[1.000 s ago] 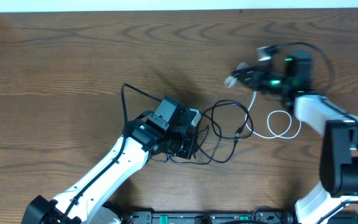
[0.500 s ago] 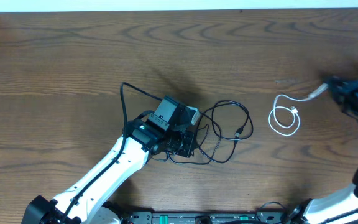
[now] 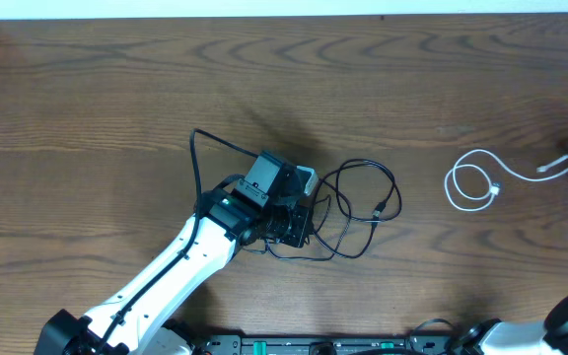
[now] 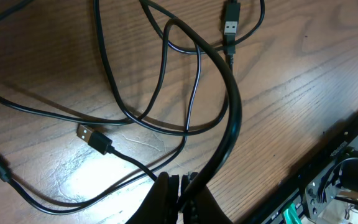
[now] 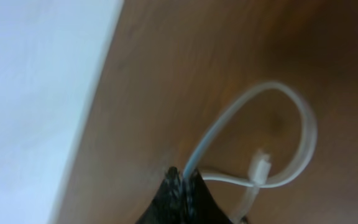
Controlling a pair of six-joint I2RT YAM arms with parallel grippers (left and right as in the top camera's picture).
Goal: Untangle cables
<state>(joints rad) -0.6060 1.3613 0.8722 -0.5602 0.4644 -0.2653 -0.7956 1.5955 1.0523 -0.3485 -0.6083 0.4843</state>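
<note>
Left tool (image 4: 180, 190): clenched on the black cable (image 4: 232, 106), low over the desk (image 3: 116, 99) beside its loose tangle.
Right tool (image 5: 182, 183): pinched shut on one end of the white cable (image 5: 308, 127), at the desk's far right edge.
Change: within the last second we have dragged the white cable rightward; it now lies well apart from the black one.
Meaning: the two look separated; we judge only each cable's own crossings remain.

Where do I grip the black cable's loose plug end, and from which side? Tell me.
Take the black cable by the stiff plug at the right edge of its tangle, with the jaws set across the plug's narrow body. Probably best to come down from the right: the loops crowd leftward toward the left gripper, while bare table lies on the plug's right.
</note>
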